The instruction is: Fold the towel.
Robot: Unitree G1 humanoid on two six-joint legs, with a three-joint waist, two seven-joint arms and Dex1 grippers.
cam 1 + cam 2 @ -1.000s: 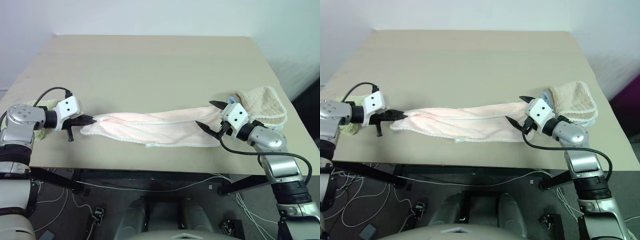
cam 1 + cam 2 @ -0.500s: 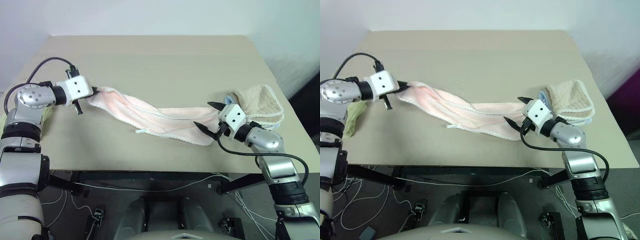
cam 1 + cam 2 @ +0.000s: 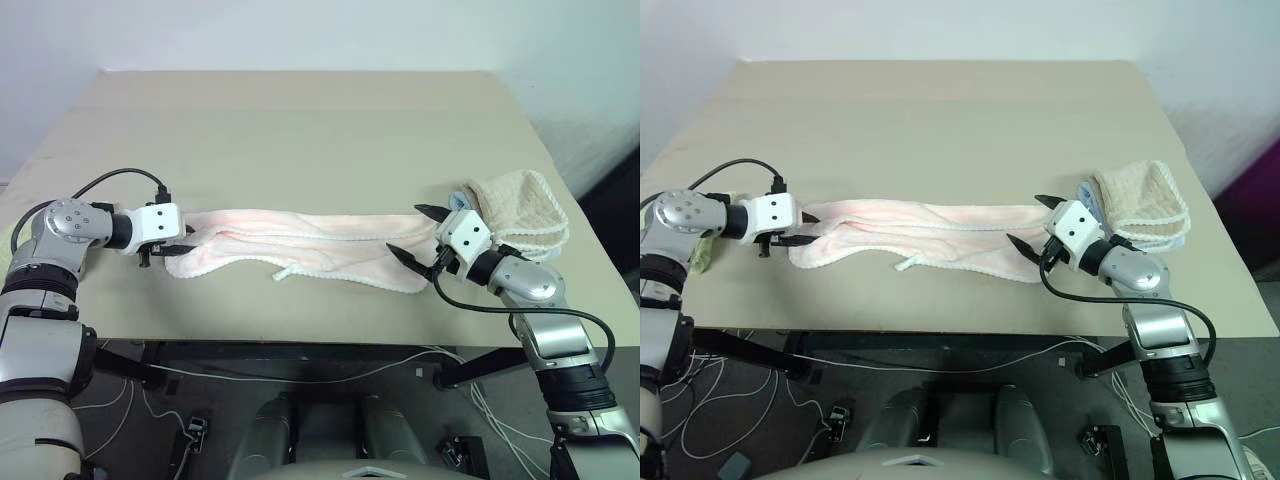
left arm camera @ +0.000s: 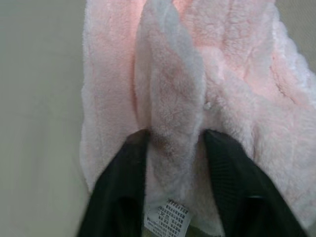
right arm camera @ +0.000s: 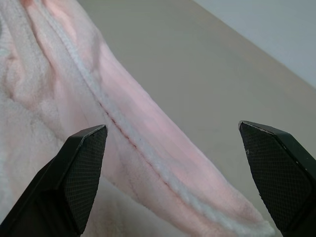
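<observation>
The pink towel [image 3: 310, 240] lies on the table [image 3: 300, 130] as a long crumpled band running left to right. My left gripper [image 3: 181, 242] sits low at the towel's left end. In the left wrist view its two fingers [image 4: 123, 173] stand apart, with a raised fold of the towel [image 4: 170, 98] and a white label between them; it is open. My right gripper [image 3: 407, 229] is wide open at the towel's right end. The towel's hemmed edge [image 5: 128, 138] runs below and between its fingers, which do not grip it.
A folded beige towel [image 3: 520, 205] lies on something blue [image 3: 458, 197] at the table's right edge, just behind my right gripper. A yellow-green cloth [image 3: 702, 250] hangs at the left edge. The table's front edge runs close below both grippers.
My left gripper lifted the towel's left end up and back, then brought it down onto the table and opened its fingers. The right gripper kept still.
</observation>
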